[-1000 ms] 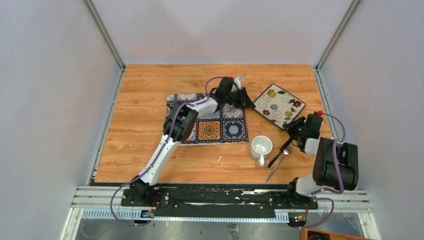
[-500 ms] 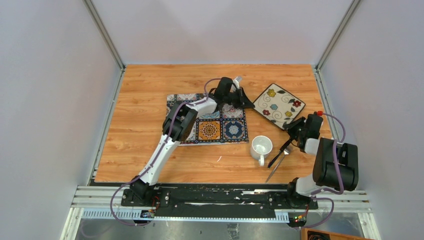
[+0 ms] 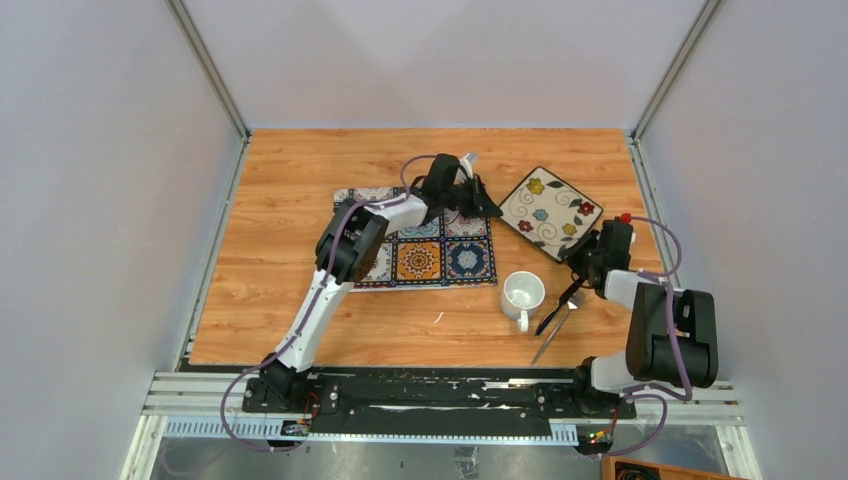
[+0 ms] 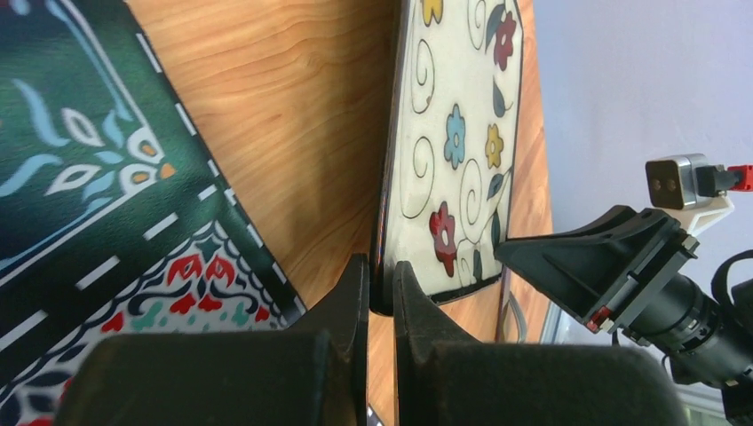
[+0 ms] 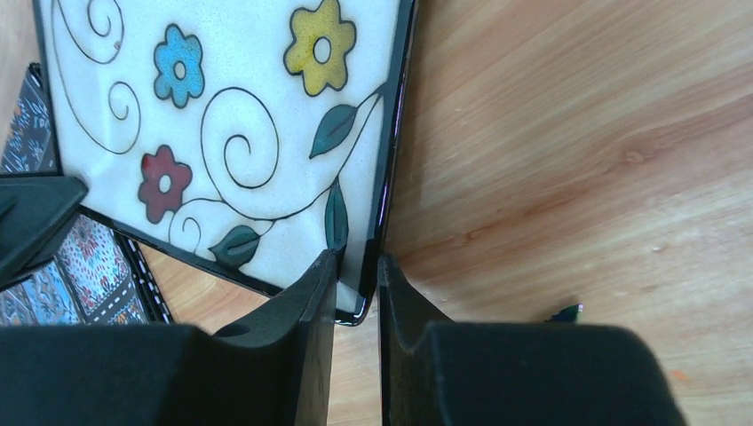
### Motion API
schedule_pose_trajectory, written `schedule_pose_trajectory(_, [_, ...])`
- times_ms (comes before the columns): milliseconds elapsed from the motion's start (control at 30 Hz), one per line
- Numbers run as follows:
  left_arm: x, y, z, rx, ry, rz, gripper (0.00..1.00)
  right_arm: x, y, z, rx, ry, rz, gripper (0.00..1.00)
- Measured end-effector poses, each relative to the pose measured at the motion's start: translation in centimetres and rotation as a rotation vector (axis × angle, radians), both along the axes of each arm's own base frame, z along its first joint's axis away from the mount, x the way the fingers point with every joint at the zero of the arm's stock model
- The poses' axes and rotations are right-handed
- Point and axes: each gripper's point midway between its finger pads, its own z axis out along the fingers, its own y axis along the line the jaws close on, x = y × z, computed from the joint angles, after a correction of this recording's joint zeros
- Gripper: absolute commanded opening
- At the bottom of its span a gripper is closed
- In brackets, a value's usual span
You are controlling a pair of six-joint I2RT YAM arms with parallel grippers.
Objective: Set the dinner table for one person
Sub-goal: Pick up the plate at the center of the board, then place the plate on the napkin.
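Dinner table [image 3: 290,180]: plate [image 3: 548,212] step in hand. Left gripper [image 4: 380,277] and right gripper [image 5: 356,271] both clamped on plate rim. Next: level joint lift onto placemat [image 3: 430,258].

The wood-grain table [image 3: 280,250] carries 1 tile-patterned mat [image 3: 430,258] near its middle. Just right of the mat's far corner is 1 square flowered plate [image 3: 548,212]; whether it rests flat cannot be told. 1 white mug [image 3: 523,293] stands upright nearer. Right of it lie 1 fork [image 3: 555,330] and 1 black-handled utensil [image 3: 548,320], slanted side by side. 1 white scrap [image 3: 438,318] lies left of the mug.
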Motion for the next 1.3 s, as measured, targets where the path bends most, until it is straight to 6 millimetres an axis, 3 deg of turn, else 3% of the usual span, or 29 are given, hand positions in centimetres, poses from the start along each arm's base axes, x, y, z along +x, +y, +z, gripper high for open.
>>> schedule_pose_trajectory(533, [0.0,2.5,1.8,0.045,-0.071,0.056,0.0,0.6,2.4,0.0,-0.075,0.061,0.099,0.0])
schedule_pose_trajectory(633, [0.0,3.1,2.2,0.048,-0.085,0.063,0.0,0.8,2.8,-0.2,-0.08,0.064,0.109,0.32])
schedule_pose_trajectory(733, [0.0,3.3,2.4,0.05,-0.092,0.073,0.0,1.3,3.0,-0.1,-0.084,0.06,0.113,0.43])
schedule_pose_trajectory(933, [0.1,3.5,2.4,0.053,-0.086,0.087,0.0,2.4,3.2,0.3,-0.099,0.049,0.122,0.45])
schedule_pose_trajectory(1300, [-0.3,3.2,2.5,0.043,-0.068,0.078,0.0,2.4,2.6,0.3,-0.153,0.079,0.115,0.45])
